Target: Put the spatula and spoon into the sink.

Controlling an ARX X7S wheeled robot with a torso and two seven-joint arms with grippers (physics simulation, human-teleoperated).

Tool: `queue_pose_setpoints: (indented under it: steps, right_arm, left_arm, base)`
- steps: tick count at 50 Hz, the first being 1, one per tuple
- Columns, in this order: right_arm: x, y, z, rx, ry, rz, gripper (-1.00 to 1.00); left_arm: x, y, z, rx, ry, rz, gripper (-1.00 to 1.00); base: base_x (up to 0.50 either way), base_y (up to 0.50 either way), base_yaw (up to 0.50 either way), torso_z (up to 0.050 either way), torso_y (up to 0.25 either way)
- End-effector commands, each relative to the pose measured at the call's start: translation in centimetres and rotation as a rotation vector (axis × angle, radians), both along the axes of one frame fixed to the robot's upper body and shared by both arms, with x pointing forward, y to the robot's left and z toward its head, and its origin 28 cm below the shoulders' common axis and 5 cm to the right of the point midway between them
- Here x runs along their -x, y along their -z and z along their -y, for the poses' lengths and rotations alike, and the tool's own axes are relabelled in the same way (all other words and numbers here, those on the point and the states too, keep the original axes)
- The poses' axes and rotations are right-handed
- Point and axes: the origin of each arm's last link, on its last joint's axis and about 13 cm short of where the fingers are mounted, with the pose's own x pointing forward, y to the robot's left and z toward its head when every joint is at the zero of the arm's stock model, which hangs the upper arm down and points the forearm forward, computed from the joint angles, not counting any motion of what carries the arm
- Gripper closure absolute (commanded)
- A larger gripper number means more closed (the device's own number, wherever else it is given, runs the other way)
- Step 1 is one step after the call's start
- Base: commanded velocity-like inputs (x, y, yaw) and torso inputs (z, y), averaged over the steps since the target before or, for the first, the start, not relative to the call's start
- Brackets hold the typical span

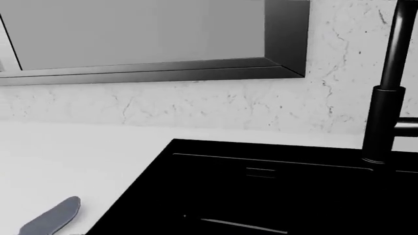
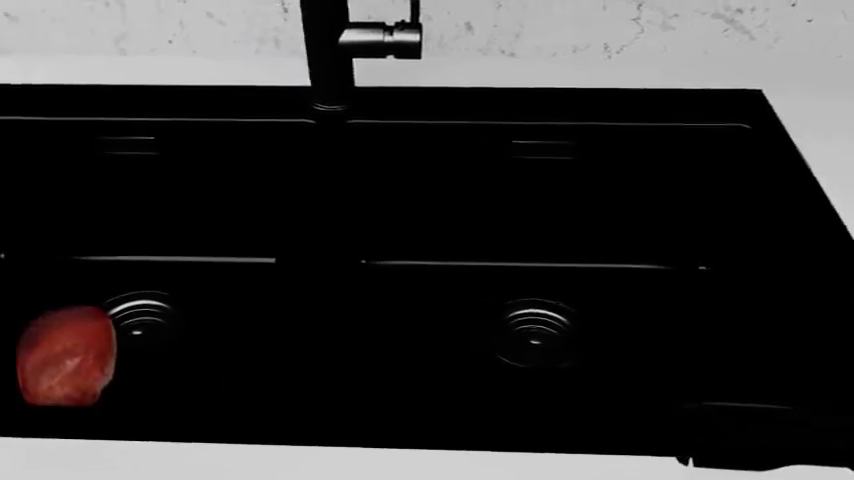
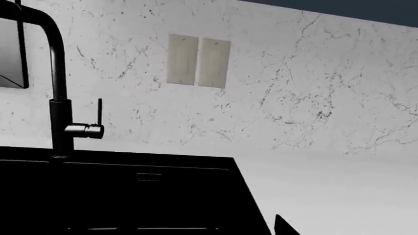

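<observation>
At the near edge of the head view, a strip of pale grey countertop (image 2: 334, 462) borders the wide black rectangular double-basin sink (image 2: 427, 210), and a dark shape at the lower right corner (image 2: 761, 440) may be part of the right arm, though it is too dark to identify. Neither gripper's fingers show clearly in any view, so I cannot tell whether either claw is open or closed. Inside the left basin, a red rounded lump (image 2: 64, 356) lies just beside the ringed round metal drain (image 2: 142, 317); the right basin has its own ringed drain (image 2: 534, 334). In the left wrist view, the light grey flat spatula (image 1: 52, 218) lies on the white counter, beside the sink's left rim and outside the basin. The spoon does not appear in any view. Farther back, the tall black tap (image 2: 327, 50) rises from the sink's rear edge between the basins, its short lever pointing right. Behind it stands a white marbled backsplash (image 3: 294, 88) carrying a pair of beige wall switch plates (image 3: 197, 60) and a dark-framed window (image 1: 150, 39).
</observation>
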Motion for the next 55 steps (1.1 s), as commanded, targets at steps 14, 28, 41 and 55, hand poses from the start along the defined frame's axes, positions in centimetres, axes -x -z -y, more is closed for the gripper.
queue_pose_setpoints:
  steps: [14, 28, 41, 55]
  right_arm:
    - [-0.11, -0.54, 0.04, 0.008, -0.012, 0.048, -1.0]
    - [-0.06, -0.34, -0.07, -0.001, -0.005, 0.056, -1.0]
    - [0.04, -0.44, -0.18, -0.01, 0.003, 0.064, -1.0]
    - [-0.33, 0.04, 0.14, -0.013, -0.002, 0.045, -1.0]
  left_arm:
    - [0.03, -0.3, 0.11, 0.017, 0.01, 0.027, -1.0]
    - [0.08, -0.19, 0.2, 0.017, 0.014, 0.025, -1.0]
    - [0.16, -0.21, 0.19, 0.016, 0.011, 0.024, -1.0]
    - [-0.01, -0.06, 0.27, 0.031, 0.03, -0.011, -1.0]
  base:
    - [0.05, 0.5, 0.0, 0.0, 0.0]
    - [0.01, 0.5, 0.0, 0.0, 0.0]
    - [0.01, 0.5, 0.0, 0.0, 0.0]
    - [0.0, 0.05, 0.0, 0.0, 0.0]
